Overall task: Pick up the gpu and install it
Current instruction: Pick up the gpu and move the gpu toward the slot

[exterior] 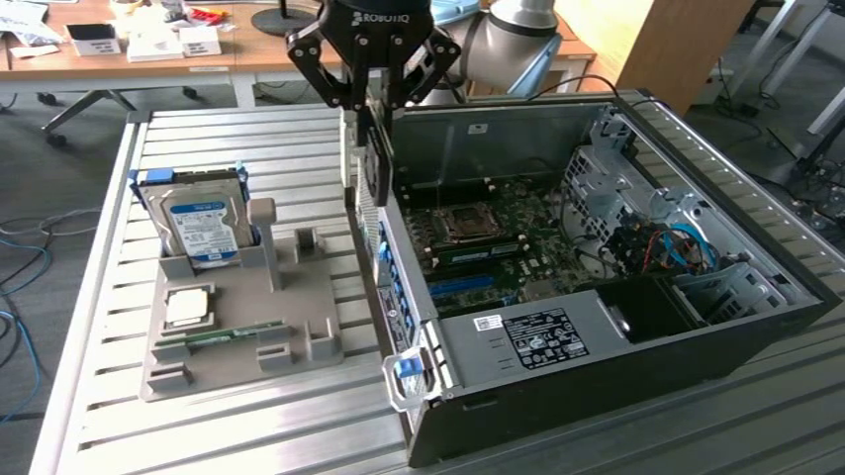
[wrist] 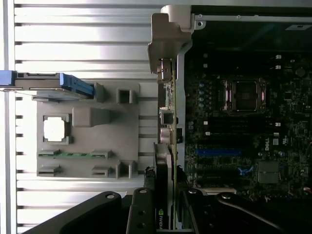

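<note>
One gripper (exterior: 370, 104) is working here, and it has the gpu (exterior: 375, 163). Both fingers (wrist: 141, 212) are clamped on the card's flat faces, so I read it as held and clear of the table.

From the fingers the gpu hangs downward. Its long axis is close to upright in the exterior view, and the wrist view looks along it edge-on. The card sits right at the case (exterior: 739, 327) wall that faces the grey tray (exterior: 237, 327). I cannot tell whether it touches that wall.

The blue slot (wrist: 219, 152) on the motherboard (wrist: 243, 122) lies inside the case, on the far side of that wall from the tray. I judge the card to be just short of the board. Seen from the wrist, the slot runs away from the wall, crossways to the card's edge.

Readable writing:
- "ROBOTIQ" on the gripper body in the exterior view.
- An "NVIDIA" logo on the card near the fingers in the wrist view.
- "DELL" on the motherboard.

The hard drive (exterior: 198, 223), standing on the tray outside the case, has a blue-and-white label I cannot read. I cannot read the white label inside the case either.
</note>
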Tool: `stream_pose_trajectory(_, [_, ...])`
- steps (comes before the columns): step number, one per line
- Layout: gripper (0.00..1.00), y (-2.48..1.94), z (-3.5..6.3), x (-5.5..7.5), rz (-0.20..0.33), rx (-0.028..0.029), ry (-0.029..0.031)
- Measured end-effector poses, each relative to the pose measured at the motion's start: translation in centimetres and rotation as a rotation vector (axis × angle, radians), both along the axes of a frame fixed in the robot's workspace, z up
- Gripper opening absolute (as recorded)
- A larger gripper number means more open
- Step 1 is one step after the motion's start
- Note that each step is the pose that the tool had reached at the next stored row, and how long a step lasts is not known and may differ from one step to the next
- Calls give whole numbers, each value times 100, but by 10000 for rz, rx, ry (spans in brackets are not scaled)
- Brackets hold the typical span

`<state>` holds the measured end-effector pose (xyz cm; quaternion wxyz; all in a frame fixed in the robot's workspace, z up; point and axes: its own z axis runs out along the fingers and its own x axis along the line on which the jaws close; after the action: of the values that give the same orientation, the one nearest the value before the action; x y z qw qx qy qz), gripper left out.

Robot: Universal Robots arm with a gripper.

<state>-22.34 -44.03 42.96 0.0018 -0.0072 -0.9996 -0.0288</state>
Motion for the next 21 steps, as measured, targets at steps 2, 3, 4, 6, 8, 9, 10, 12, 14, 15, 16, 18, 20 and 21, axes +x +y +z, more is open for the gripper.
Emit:
stream_pose_trajectory(2, [27,1,0,31,-1,4,0])
stream_pose_trajectory(3, [27,2,0,46,-1,5,0])
stream_pose_trajectory(4, [27,2,-1,61,-1,8,-1])
stream_pose_trajectory(6, [27,3,0,91,-1,13,-1])
stream_pose_trajectory(8, [27,3,-1,121,0,18,-1])
stream_pose_trajectory(9, [27,4,-1,132,1,20,-1])
stream_pose_trajectory(10, [27,4,-1,142,1,21,-1])
stream_pose_trajectory(12, [27,5,-1,164,1,25,-1])
stream_pose_trajectory(14, [27,6,0,188,1,29,0])
stream_pose_trajectory(15, [27,6,-1,201,1,31,-1])
stream_pose_trajectory(16, [27,7,-1,213,1,33,0])
stream_pose_trajectory(18, [27,7,-1,240,1,38,-1])
stream_pose_trajectory(20, [27,8,-1,268,2,44,-1])
stream_pose_trajectory(21, [27,9,-1,283,1,48,-1])
